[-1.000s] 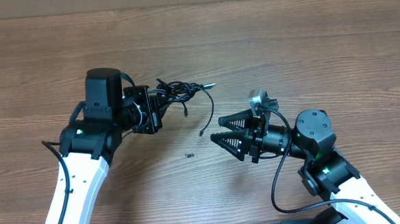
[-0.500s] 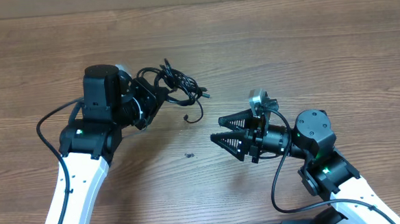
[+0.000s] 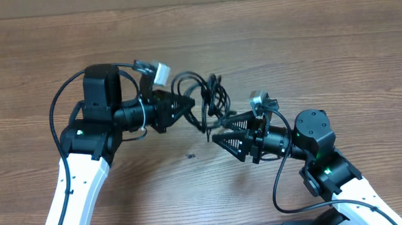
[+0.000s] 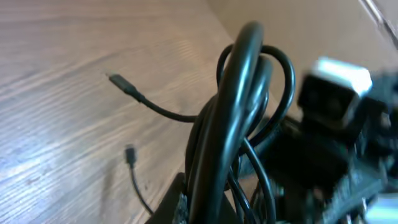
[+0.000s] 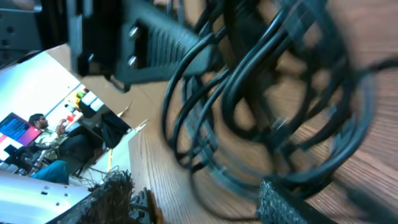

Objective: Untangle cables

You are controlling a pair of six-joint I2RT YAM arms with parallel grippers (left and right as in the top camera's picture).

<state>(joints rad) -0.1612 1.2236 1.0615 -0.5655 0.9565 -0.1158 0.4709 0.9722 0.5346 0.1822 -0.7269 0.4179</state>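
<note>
I see the left gripper [image 3: 187,106] pinched tight on the cables [image 3: 209,102], the tangle bunched right at its fingertips, loose plug ends dangling below over the table [image 3: 301,45]. My right gripper [image 3: 217,132] stands spread wide, gripping nothing, loops hanging just off its tips.
</note>
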